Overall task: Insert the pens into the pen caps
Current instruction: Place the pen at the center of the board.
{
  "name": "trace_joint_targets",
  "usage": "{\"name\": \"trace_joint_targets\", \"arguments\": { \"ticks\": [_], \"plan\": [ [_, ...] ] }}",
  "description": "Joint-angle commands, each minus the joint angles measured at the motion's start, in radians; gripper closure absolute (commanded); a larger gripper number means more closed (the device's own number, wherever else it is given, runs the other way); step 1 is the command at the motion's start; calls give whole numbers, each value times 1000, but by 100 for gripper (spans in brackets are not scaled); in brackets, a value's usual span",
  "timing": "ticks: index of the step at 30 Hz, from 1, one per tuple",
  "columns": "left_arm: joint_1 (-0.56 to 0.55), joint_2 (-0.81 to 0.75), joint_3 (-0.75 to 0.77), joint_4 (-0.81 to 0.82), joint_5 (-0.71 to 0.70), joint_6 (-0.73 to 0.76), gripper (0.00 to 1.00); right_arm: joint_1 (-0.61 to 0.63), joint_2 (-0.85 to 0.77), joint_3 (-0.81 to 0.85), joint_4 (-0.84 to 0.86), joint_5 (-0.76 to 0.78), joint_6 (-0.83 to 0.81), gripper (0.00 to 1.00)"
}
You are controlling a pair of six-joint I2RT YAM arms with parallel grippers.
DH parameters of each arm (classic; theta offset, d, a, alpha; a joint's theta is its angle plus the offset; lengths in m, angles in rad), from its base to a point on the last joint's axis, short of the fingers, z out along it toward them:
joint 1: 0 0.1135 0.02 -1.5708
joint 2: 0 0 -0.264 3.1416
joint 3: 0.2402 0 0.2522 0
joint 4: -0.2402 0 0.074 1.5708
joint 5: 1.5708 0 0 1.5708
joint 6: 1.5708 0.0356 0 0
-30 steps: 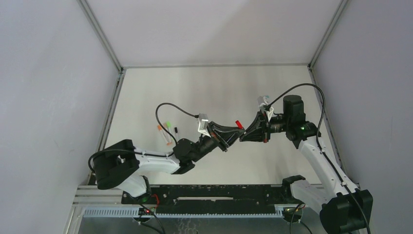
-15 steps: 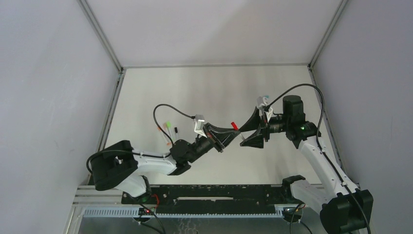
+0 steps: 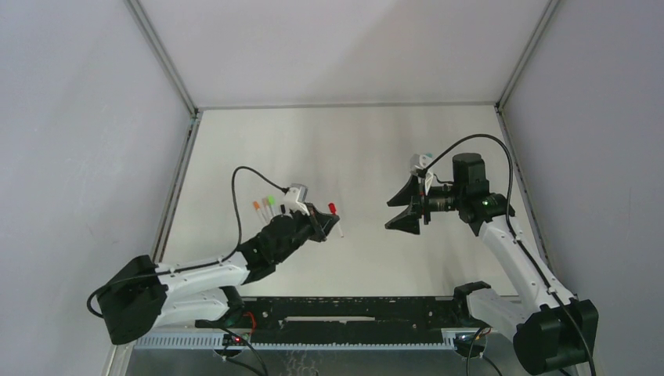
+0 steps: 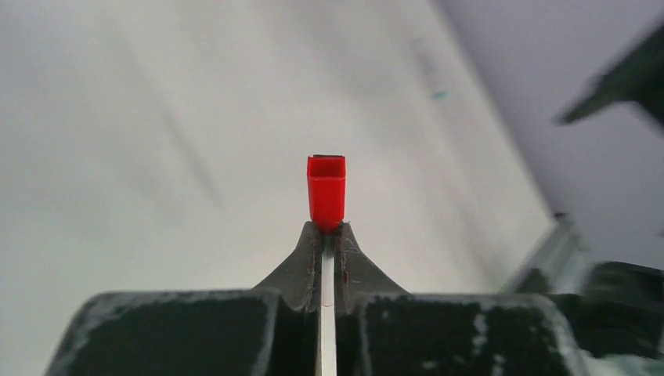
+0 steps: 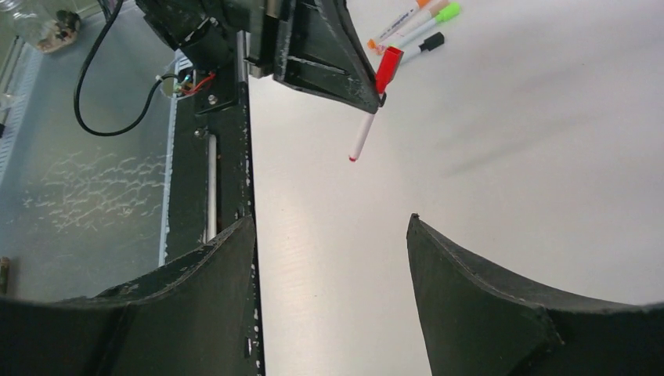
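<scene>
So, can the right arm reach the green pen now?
Probably not directly: the left end effector, shut on the red pen, sits between the open right end effector and the green pen.

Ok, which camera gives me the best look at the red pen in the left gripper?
Right wrist: the red pen shows side-on, end to end, pinched in the left gripper. Left wrist sees mainly its red cap close up, past the shut fingers. Top external shows it whole but tiny.
</scene>
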Motion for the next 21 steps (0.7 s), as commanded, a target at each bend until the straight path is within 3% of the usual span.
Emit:
{"name": "trace_joint_targets", "arguments": {
  "ticks": [1, 8, 21],
  "plan": [
    [84, -15, 123, -535, -99, 26, 100, -5, 5, 40, -6, 31, -33, 23],
    [226, 126, 242, -707, -62, 45, 100, -15, 8, 39, -8, 37, -36, 23],
    [323, 408, 469, -937, -167, 72, 96, -23, 1, 39, -8, 31, -35, 23]
  ]
}}
